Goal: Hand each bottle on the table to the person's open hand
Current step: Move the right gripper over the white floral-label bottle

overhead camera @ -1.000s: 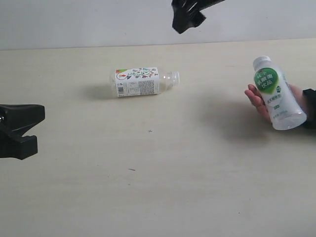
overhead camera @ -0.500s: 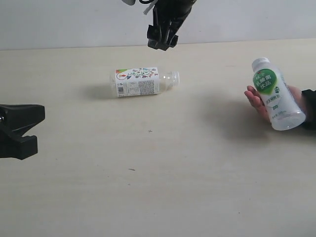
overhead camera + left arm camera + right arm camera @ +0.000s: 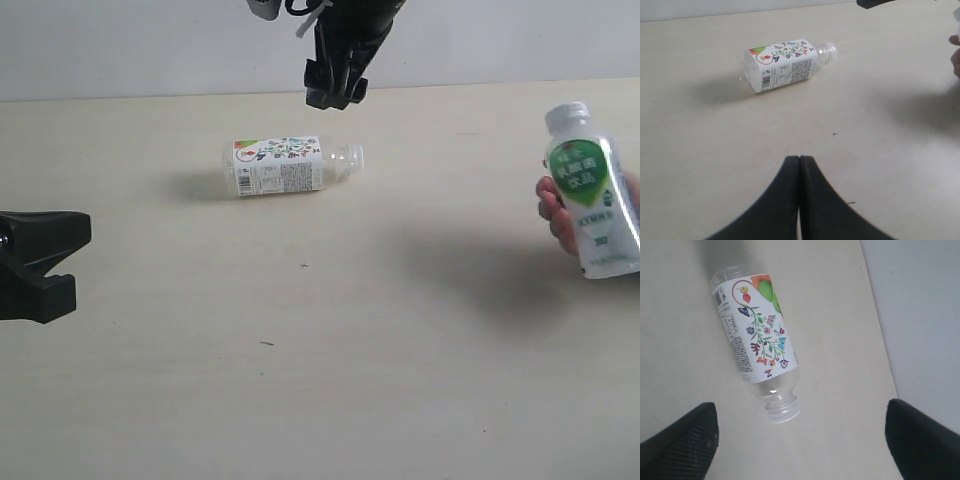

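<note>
On the pale table (image 3: 300, 400) the floral bottle (image 3: 280, 166) lies on its side, neck toward the person's hand (image 3: 558, 212), near under the right gripper (image 3: 335, 95), whose fingers gape wide and empty, the left gripper (image 3: 799, 162) pressed shut, empty, well apart.

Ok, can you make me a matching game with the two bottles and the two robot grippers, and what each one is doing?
Things:
1 flowery bottle
2 green-label bottle
3 left gripper
4 right gripper

States:
A open
B lying on the table
C shut
D held in the person's hand

Pairs: 1-B, 2-D, 3-C, 4-A
</note>
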`<state>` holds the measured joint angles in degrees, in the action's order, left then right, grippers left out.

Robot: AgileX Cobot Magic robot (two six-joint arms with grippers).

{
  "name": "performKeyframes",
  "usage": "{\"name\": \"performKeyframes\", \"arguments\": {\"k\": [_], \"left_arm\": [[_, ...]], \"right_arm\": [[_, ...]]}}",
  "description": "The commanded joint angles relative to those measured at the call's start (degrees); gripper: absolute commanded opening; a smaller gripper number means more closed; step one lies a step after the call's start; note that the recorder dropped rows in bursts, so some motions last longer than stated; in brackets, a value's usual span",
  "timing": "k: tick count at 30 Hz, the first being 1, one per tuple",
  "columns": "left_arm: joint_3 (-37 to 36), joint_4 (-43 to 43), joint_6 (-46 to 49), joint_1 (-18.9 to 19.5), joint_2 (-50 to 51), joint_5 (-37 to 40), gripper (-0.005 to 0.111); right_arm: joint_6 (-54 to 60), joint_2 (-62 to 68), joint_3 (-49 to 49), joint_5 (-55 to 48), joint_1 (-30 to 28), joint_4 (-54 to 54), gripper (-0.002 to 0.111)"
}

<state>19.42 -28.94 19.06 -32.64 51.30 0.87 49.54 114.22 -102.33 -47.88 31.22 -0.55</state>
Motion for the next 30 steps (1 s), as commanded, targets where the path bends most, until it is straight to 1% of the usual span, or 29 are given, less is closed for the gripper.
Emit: {"name": "performKeyframes", "arguments": {"k": [1,13,20,25,30], "left_arm": [[-0.20,-0.24,0.17,0.09,-0.24,-0.51,0.000],[-0.20,-0.24,0.17,0.09,-0.24,-0.51,0.000],[-0.20,-0.24,0.17,0.09,-0.24,-0.51,0.000],[-0.20,-0.24,0.17,0.09,-0.24,-0.51,0.000],[-0.20,-0.24,0.17,0.09,-0.24,-0.51,0.000]], "right_arm": [[0.47,-0.20,-0.52,-0.31,0.09,-0.03,0.085],[2.86,-0.20,-0.79,-0.84,0.09,0.04,0.083],[2.97,4.74,-9.65,-11.86,0.09,-2.18,0.082],[5.13,8.96,-15.81,-13.65,0.09,-2.82,0.082],[9.22,12.39,-19.41,-13.48,0.09,0.55,0.082]]}}
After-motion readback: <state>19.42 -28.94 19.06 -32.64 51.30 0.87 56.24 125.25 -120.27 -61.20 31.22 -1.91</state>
